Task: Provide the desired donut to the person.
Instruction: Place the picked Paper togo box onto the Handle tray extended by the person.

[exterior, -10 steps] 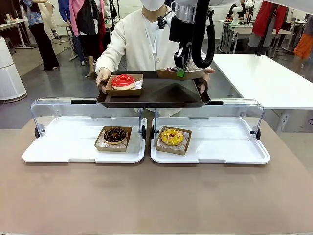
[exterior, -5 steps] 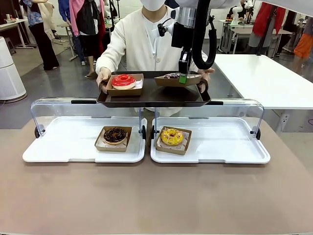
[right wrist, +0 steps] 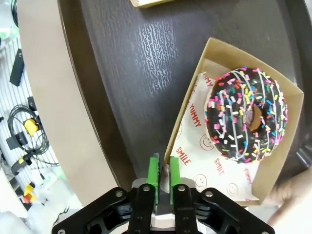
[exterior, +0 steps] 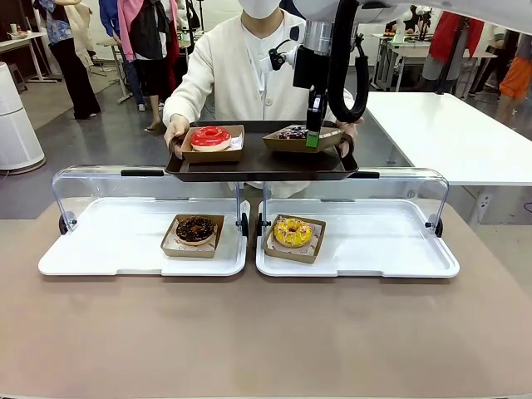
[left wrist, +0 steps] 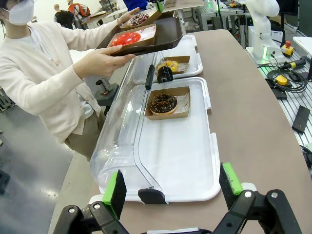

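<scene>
Two green-padded right fingers (right wrist: 164, 171) stand a narrow gap apart astride the near wall of a brown cardboard tray (right wrist: 273, 173), the wall between the pads; whether they still press it I cannot tell. That cardboard tray holds a chocolate donut with coloured sprinkles (right wrist: 246, 114) on printed paper and rests on a dark rectangular serving tray (exterior: 258, 162), toward its right end. At the serving tray's left end sits a red-glazed donut (exterior: 209, 137) in its own cardboard tray. The person in the cream cardigan (exterior: 241, 71) holds the serving tray by both ends above the far edge of the counter (exterior: 266, 332).

Below, near the counter's far edge, two white display trays with raised clear lids (exterior: 125, 241) lie side by side: the left one carries a chocolate-frosted donut (exterior: 195, 229), the right one a yellow-glazed donut (exterior: 293, 232), each by the inner edge.

Left fingers (left wrist: 170, 183) stand wide apart, holding nothing, over the near end of a white display tray.
</scene>
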